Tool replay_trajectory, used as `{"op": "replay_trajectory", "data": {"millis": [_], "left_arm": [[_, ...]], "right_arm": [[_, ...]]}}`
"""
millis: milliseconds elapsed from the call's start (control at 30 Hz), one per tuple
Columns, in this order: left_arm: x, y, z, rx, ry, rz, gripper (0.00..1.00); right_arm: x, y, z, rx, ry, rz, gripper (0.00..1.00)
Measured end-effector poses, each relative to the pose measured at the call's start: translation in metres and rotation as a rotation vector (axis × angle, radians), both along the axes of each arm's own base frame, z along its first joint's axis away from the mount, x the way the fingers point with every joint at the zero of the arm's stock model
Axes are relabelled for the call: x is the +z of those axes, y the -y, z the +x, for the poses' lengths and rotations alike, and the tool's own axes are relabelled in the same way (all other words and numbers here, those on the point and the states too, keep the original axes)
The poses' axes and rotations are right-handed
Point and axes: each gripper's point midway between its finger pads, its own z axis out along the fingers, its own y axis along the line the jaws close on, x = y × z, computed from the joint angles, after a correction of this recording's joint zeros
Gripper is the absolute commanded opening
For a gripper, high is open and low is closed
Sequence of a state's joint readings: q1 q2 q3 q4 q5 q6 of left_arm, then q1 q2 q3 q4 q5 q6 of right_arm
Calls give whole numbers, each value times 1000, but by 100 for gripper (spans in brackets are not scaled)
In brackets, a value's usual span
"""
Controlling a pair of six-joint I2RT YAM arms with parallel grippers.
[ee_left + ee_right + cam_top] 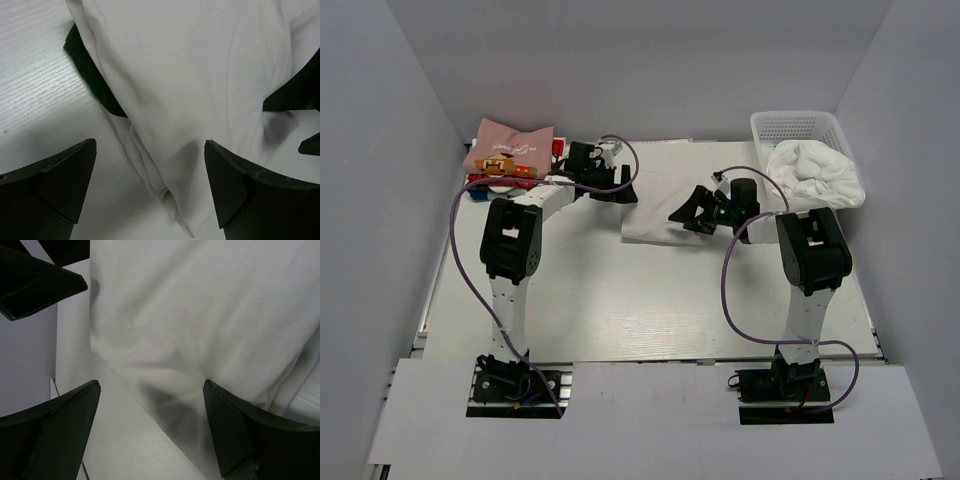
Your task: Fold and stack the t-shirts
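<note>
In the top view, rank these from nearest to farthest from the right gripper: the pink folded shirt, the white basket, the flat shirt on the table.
1. Flat shirt, lying directly under the right gripper.
2. White basket, in the back right corner.
3. Pink folded shirt, in the back left corner.

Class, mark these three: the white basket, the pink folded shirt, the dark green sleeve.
white basket (790,125), top view, rear mesh wall
pink folded shirt (510,143), top view, middle of top face
dark green sleeve (92,75), left wrist view, middle of visible strip
</note>
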State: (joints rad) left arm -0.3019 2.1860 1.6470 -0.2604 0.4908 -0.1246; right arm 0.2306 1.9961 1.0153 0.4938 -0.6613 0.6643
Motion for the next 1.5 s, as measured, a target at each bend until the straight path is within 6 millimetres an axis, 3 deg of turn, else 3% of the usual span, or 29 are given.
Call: {"op": "replay_trajectory", "data": {"millis": [100,200,300,433,633,700,833,867,900,1100,1233,1333,1500], "left_arm": [[-5,5,5,-15,11,-19,99],[-24,14,13,-46,-9,-29,99],[-26,25,23,-80,12,-49,91],[-30,29,22,-91,11,-65,76],[-33,35,6,-136,20,-118,73],[-33,37,-6,-145,7,-125,62],[-40,47,-22,-168,-36,-130,28],[-41,49,-25,-175,-49,-132,8],[-41,51,-27,-176,-64,-133,0],[-34,46,-21,-201,-27,-55,0],[-21,27,-16,-226,45,68,0],[2,4,-12,-250,128,196,0],[56,-37,-7,-257,287,400,0]], "right_arm": [[4,-1,0,25,21,-16,90],[15,-1,-1,49,57,-27,90],[34,0,-1,64,108,-33,90],[66,0,-2,73,192,-31,90],[95,4,-3,58,267,-39,90],[102,7,-3,34,284,-49,90],[113,14,-7,-6,320,-71,90],[114,16,-8,-15,327,-80,90],[116,19,-11,-23,336,-89,90],[122,43,-20,-118,381,-199,90],[118,61,-33,-176,404,-278,90],[107,74,-41,-211,388,-337,90],[93,88,-46,-253,372,-402,90]]}}
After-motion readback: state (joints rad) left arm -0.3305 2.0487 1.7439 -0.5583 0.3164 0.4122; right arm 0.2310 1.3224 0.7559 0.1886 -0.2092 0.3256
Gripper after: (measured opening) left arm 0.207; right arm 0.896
